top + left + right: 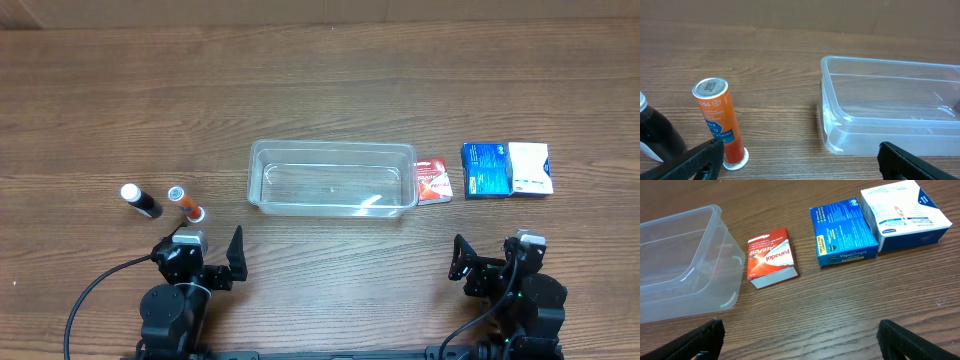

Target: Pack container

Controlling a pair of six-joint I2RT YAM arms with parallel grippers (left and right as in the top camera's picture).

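Black in finish, the left end effector (801, 148) is fully spread and grips nothing; it sits low over the near edge of the desk (320, 80), facing the items on its own side. The right end effector (800, 326) is in the same condition, spread wide and empty, at the opposite near corner. Just ahead of the left unit stands an orange tube (717, 120), upright on its white cap, with a dark bottle (655, 135) close beside it on the outer side; the two appear slightly apart. Ahead of the right unit lie three cartons: a red Panadol box (771, 257) nearest the centre, then a blue VapoDrops box (842, 232), then a white box (905, 212) which touches or slightly overlaps the blue one. The container (258, 180) sits at mid-desk between the two groups, open side up and empty, with its long axis running left to right. The red box lies just beside its right end; whether they touch cannot be determined. This layout gives each arm its own set of items and a shared drop point within reach of both. Packing is judged not yet begun; each item requires a lift over the rim
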